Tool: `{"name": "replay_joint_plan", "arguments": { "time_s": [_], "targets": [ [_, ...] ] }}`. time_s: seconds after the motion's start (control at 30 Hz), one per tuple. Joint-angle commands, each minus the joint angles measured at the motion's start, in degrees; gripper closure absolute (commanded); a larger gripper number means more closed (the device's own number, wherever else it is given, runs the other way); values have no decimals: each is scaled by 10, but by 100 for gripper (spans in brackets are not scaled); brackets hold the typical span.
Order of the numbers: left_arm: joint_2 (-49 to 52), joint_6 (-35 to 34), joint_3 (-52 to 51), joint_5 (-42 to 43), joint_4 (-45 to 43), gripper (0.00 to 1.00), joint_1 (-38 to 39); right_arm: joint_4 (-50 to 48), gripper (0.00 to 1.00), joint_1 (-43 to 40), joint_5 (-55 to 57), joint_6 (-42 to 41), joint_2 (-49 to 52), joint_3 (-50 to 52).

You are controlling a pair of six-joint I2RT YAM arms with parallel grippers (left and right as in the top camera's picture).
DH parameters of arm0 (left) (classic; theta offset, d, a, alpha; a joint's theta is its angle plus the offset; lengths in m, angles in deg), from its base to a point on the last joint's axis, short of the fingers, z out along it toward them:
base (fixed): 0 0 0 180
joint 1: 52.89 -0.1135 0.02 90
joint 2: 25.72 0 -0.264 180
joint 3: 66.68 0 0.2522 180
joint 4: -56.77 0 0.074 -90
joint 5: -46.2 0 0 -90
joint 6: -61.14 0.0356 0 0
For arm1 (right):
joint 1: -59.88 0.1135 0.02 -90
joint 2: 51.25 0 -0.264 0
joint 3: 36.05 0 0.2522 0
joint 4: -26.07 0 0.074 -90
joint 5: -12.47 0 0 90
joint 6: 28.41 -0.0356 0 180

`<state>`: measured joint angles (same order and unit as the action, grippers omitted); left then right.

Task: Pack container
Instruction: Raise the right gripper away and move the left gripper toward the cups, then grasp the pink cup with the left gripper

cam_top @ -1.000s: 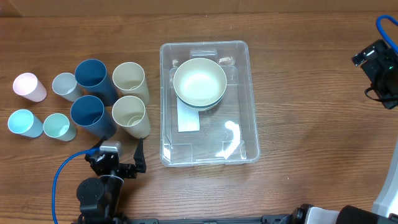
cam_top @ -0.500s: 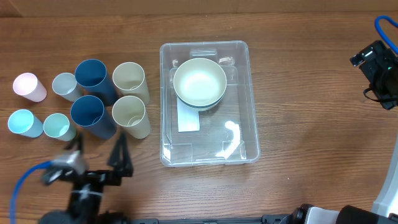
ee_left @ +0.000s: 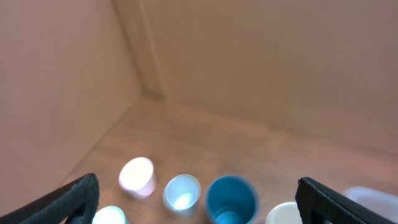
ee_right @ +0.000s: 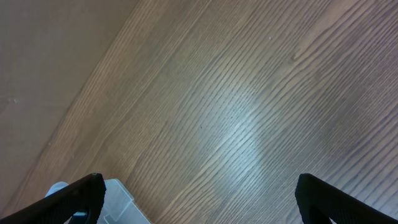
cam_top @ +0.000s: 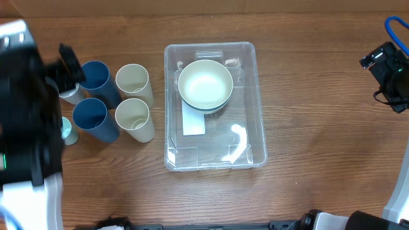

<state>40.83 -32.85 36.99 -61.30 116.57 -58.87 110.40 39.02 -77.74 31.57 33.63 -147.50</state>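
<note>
The clear plastic container (cam_top: 246, 147) sits at the table's middle with a cream bowl (cam_top: 204, 83) inside its far end. Its corner shows in the left wrist view (ee_left: 373, 196) and the right wrist view (ee_right: 121, 199). My left gripper (cam_top: 67, 67) is raised high over the far-left cups, open and empty (ee_left: 198, 190). Below it are a pink cup (ee_left: 137, 176), a pale blue cup (ee_left: 181, 191) and a dark blue cup (ee_left: 231, 199). My right gripper (cam_top: 383, 70) hangs open and empty (ee_right: 199, 186) over bare wood, right of the container.
Two dark blue cups (cam_top: 96, 76) (cam_top: 89, 115) and two cream cups (cam_top: 132, 80) (cam_top: 132, 115) stand left of the container. My left arm hides most of the small cups; a teal one (cam_top: 66, 130) peeks out. A cardboard wall (ee_left: 261, 62) backs the table.
My left arm has swung from the table's front edge up and to the far left, now covering the small cups in the overhead view. The right arm has not moved.
</note>
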Motion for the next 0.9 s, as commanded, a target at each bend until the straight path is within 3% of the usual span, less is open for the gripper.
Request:
{"name": "replay_joint_plan", "arguments": {
  "time_s": [0.0, 0.2, 0.37, 0.57, 0.87],
  "targets": [
    [109, 7, 91, 43, 50, 0, -60, -2, 0, 2, 0, -4, -5, -2],
    [198, -28, 129, 188, 86, 0, -178, -2, 0, 2, 0, -4, -5, -2],
    [222, -32, 129, 185, 91, 0, -249, -2, 0, 2, 0, -4, -5, -2],
    [284, -93, 129, 187, 91, 0, -332, -2, 0, 2, 0, -4, -5, -2],
    [401, -115, 129, 189, 59, 0, -385, -2, 0, 2, 0, -4, -5, -2]
  ]
}}
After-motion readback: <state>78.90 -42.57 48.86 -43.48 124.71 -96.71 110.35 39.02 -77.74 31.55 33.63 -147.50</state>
